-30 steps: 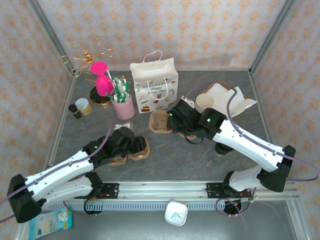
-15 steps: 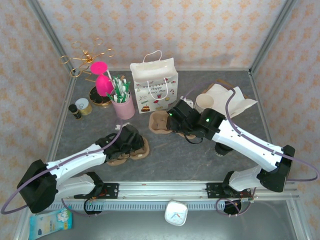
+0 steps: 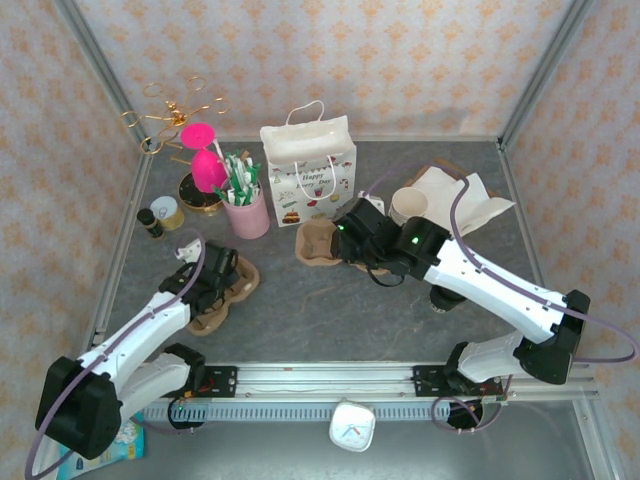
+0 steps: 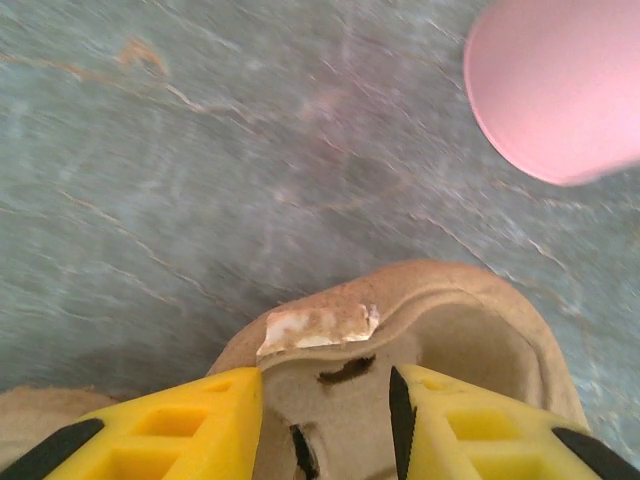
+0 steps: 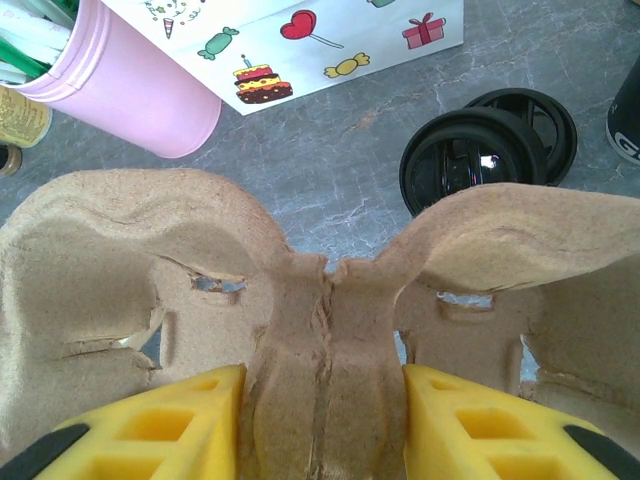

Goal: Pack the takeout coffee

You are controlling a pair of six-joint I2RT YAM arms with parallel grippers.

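Note:
My left gripper is part open over a brown pulp cup carrier at the left of the table. My right gripper is shut on the centre ridge of a second pulp carrier, which sits in front of the gift bag. I cannot make out the takeout coffee for certain. A dark curved thing with pale lettering is cut off at the right edge of the right wrist view, beside a pile of black lids.
A pink cup of straws stands left of the bag. White cups and napkins lie at the back right. A gold stand, a pink ornament, a tin and a small jar crowd the back left.
My left arm has swung to the left, dragging its carrier from near the table's middle to the left side. The right arm and its carrier have stayed put.

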